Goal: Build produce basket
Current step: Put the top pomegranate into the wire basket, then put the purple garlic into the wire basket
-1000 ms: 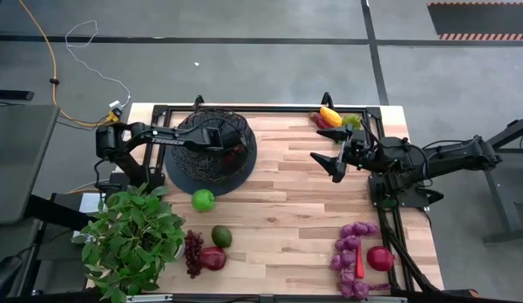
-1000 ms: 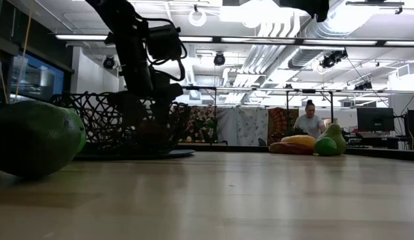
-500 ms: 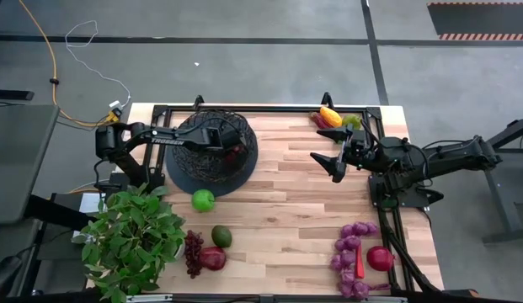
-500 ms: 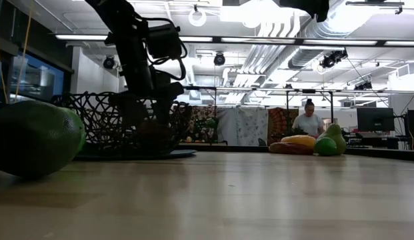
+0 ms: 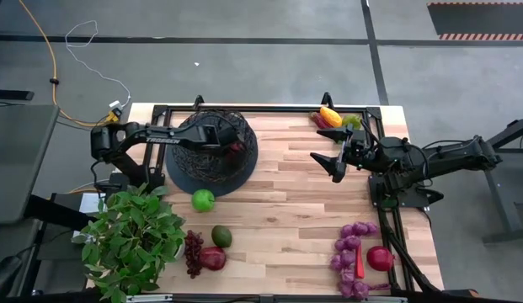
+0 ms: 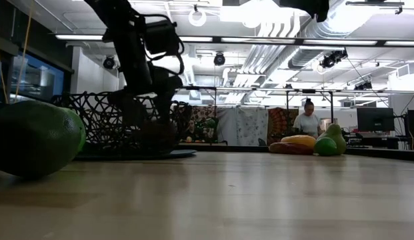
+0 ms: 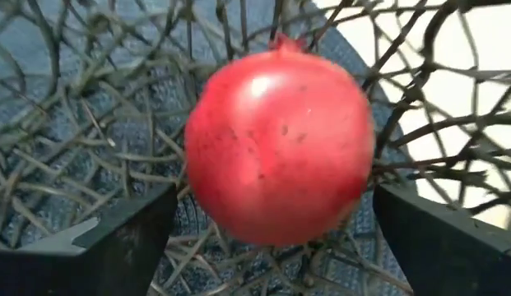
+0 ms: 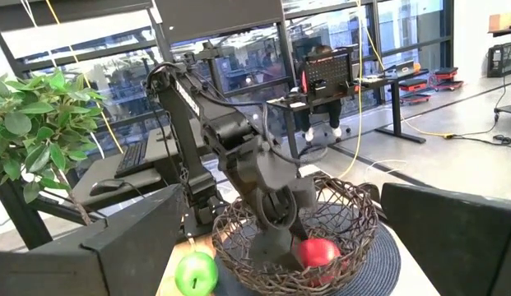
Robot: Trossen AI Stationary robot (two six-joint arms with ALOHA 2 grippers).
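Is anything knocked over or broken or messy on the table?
Nothing stands out. The basket sits upright with a red pomegranate inside, between the left gripper's open fingers. The rest of the fruit lies in small groups on the table, and the potted plant stands at its corner.

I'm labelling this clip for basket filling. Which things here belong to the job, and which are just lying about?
Job:
round black wire-mesh basket
red pomegranate inside it, between the left gripper's open fingers
green apple
avocado
purple grape bunches
yellow-orange pepper

Lying about:
leafy green potted plant
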